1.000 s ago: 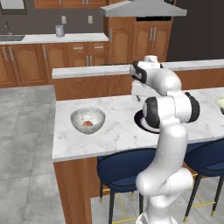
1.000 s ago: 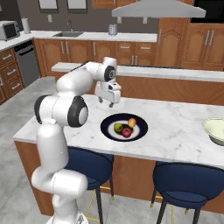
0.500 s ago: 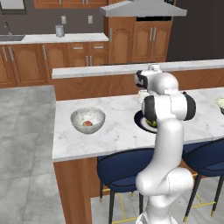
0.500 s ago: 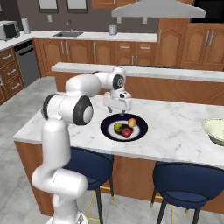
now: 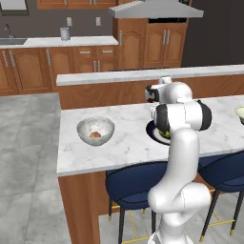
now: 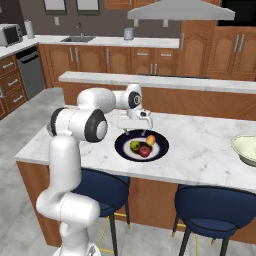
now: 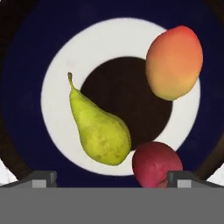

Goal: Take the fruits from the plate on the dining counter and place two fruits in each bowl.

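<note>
While my gripper [image 6: 134, 124] hangs wide apart and empty just above the plate [image 6: 125, 150] on the dining counter [image 6: 200, 155], pear [image 7: 100, 131], red fruit [image 7: 156, 164] and orange one [image 7: 174, 62] crowd its centre; coming down carelessly, I judge, could nudge a neighbour off the rim or pinch two together.

The counter [image 6: 200, 150] top looks like smooth marbled stone over a wooden body, the plate [image 7: 26, 87] is glossy glazed, the pear [image 7: 98, 131] has speckled matt skin, and the bowl [image 5: 95, 131] looks silvery-grey.
</note>
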